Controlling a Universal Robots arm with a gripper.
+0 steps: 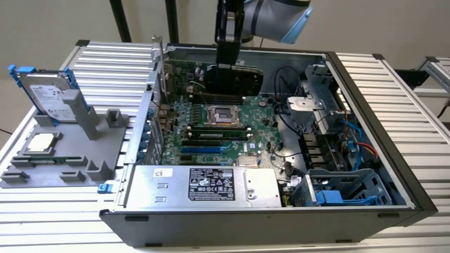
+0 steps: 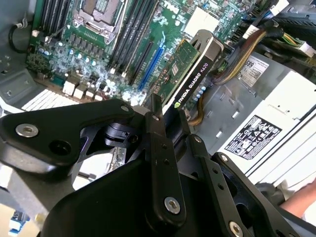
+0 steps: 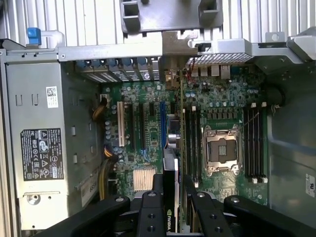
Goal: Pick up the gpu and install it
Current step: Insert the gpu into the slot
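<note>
Green motherboard [image 3: 197, 98] under hand-held gpu [image 2: 190, 74]

I count one gpu [image 2: 190, 74] in my jaws, one open computer case [image 1: 365, 79], one hard drive [image 1: 48, 97], one CPU chip [image 1: 40, 143], one power supply [image 1: 204, 184].

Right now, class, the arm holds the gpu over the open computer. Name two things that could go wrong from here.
1. The gpu hangs in the gripper above the blue slot; it may miss or jam.
2. Yellow cables lie close beside the card and could snag.
</note>
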